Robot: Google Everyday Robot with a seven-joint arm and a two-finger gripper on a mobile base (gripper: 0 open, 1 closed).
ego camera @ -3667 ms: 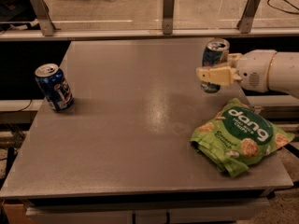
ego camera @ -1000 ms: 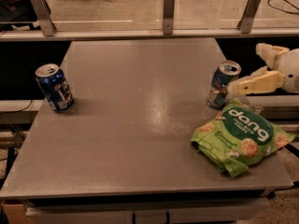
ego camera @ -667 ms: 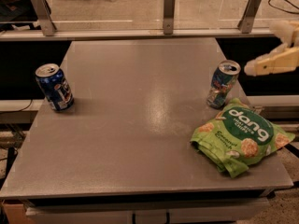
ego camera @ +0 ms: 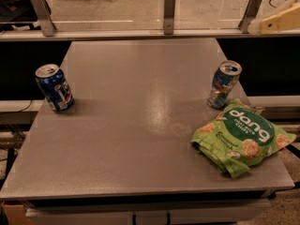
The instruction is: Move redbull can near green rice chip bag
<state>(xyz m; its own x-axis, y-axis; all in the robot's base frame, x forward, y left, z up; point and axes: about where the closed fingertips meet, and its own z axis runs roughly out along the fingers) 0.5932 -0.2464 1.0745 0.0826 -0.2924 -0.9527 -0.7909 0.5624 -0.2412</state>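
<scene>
redbull can [ego camera: 224, 85]: upright near the right edge of the desk [ego camera: 136, 139], just behind the green rice chip bag [ego camera: 241, 137], which lies flat by the front right corner. gripper [ego camera: 267, 23]: raised beyond the back right corner, carrying nothing, spread open. dark blue can [ego camera: 54, 87]: upright near the left edge.

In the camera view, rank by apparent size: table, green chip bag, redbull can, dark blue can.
The table
green rice chip bag
then redbull can and dark blue can, too alike to rank
The gripper is at top right.
</scene>
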